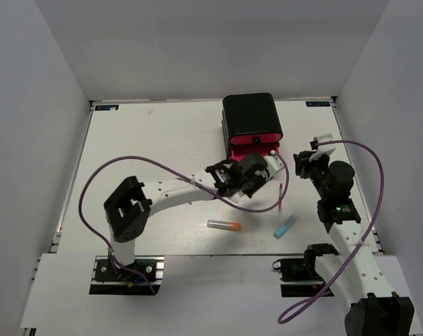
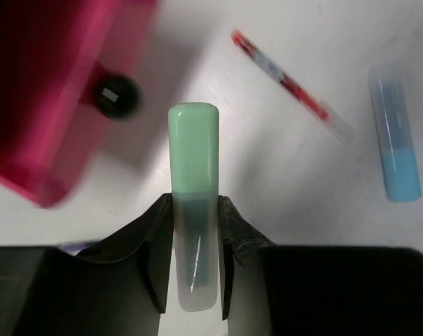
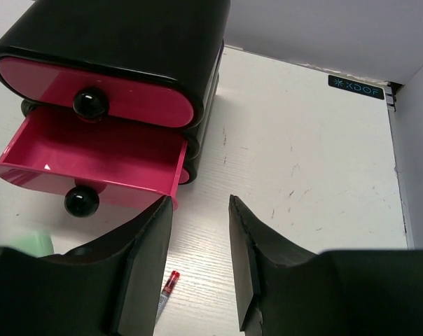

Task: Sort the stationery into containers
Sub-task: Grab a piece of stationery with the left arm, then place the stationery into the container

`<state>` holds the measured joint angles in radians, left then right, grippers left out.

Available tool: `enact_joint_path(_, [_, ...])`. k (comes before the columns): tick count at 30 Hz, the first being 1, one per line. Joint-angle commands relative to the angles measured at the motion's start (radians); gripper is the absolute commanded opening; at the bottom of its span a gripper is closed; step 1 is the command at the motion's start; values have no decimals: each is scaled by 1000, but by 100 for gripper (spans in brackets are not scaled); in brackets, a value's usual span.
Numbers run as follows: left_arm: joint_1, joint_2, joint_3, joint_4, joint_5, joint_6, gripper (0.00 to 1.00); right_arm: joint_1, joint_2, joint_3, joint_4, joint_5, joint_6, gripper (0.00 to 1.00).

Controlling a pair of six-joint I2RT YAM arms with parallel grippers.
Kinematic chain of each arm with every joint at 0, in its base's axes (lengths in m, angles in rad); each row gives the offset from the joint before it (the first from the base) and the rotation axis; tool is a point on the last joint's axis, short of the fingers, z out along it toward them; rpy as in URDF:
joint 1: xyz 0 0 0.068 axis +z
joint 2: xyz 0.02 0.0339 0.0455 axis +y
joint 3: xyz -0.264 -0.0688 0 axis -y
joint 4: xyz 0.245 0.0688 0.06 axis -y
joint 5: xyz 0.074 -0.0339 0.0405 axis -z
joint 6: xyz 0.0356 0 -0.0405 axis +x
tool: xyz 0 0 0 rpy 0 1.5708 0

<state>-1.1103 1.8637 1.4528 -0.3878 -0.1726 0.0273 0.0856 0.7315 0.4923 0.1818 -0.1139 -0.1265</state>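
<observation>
Left fingers [image 2: 159, 252] around green marker [image 2: 194, 175]

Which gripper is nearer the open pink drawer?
Left. The left gripper, holding the green marker, is just in front of the open drawer; the right gripper hangs empty, off to its right.

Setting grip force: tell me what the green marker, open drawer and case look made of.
Green marker: likely plastic; opaque satin cap, frosted translucent barrel. Open drawer: glossy pink plastic, seemingly translucent, bright glowing walls. Case: apparently hard black plastic, high gloss, highlights along its rounded edges.
</observation>
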Motion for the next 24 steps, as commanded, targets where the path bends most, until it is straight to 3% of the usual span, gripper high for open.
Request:
enact_joint_path(1, [55,-87,73,62,68,204,0,-7,-17,0,18,-13,5,44])
enact_joint_path(6, [99,-60,147,63,105,318,0,-10,-17,-1,18,-21,5,44])
enact_joint_path(14, [142,-17,123,237,150,495,0,-7,-15,-3,19,-27,7,44])
enact_joint_path(24, [162,55,101,352,88,539,0,-10,-15,-4,18,-32,5,44])
